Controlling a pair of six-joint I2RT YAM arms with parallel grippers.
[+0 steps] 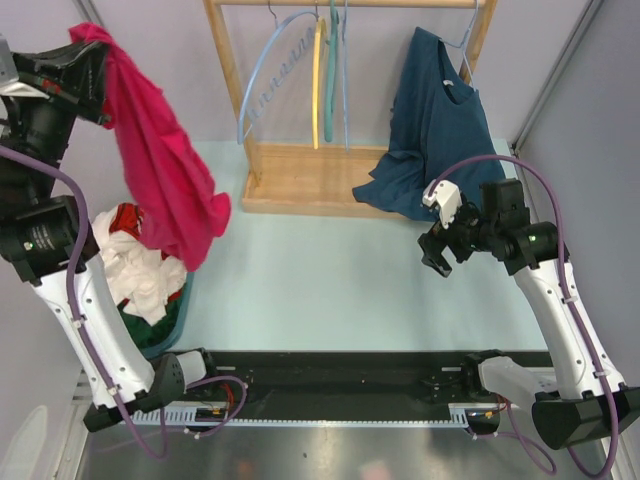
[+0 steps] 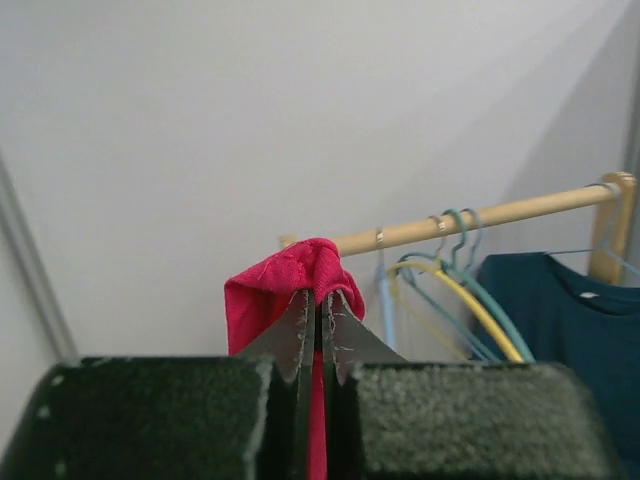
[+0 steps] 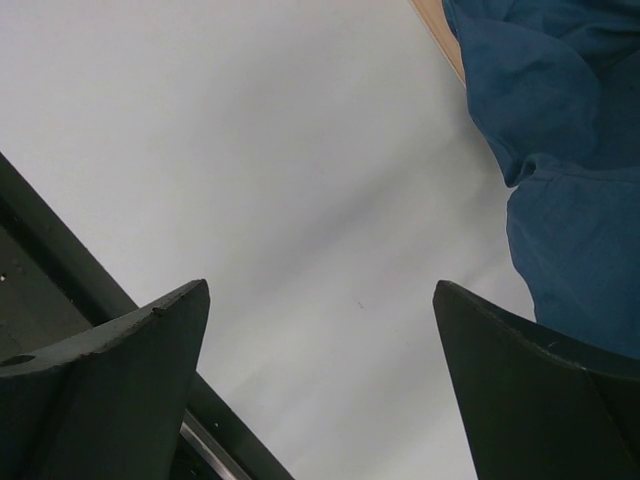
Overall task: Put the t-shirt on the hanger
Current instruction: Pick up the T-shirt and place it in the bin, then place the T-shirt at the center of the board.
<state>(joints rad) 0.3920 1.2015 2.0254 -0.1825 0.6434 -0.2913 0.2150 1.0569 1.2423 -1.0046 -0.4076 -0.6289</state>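
The crimson t-shirt (image 1: 160, 170) hangs bunched from my left gripper (image 1: 98, 55), which is raised high at the far left. In the left wrist view the gripper (image 2: 320, 300) is shut on a fold of the t-shirt (image 2: 285, 280). A thin pale blue hanger (image 1: 345, 80) hangs edge-on on the wooden rail, to the right of the yellow and teal ones; it seems to be the slim hanger. My right gripper (image 1: 437, 255) is open and empty, low over the table on the right, well apart from both. Its fingers (image 3: 120, 370) stand wide apart.
The wooden rack (image 1: 300, 180) stands at the back with a sky-blue notched hanger (image 1: 262, 85), a yellow one (image 1: 318, 90) and a teal one (image 1: 331, 70). A dark teal shirt (image 1: 430, 130) hangs at its right end. A basket (image 1: 170, 325) of red-and-white clothes sits below the t-shirt.
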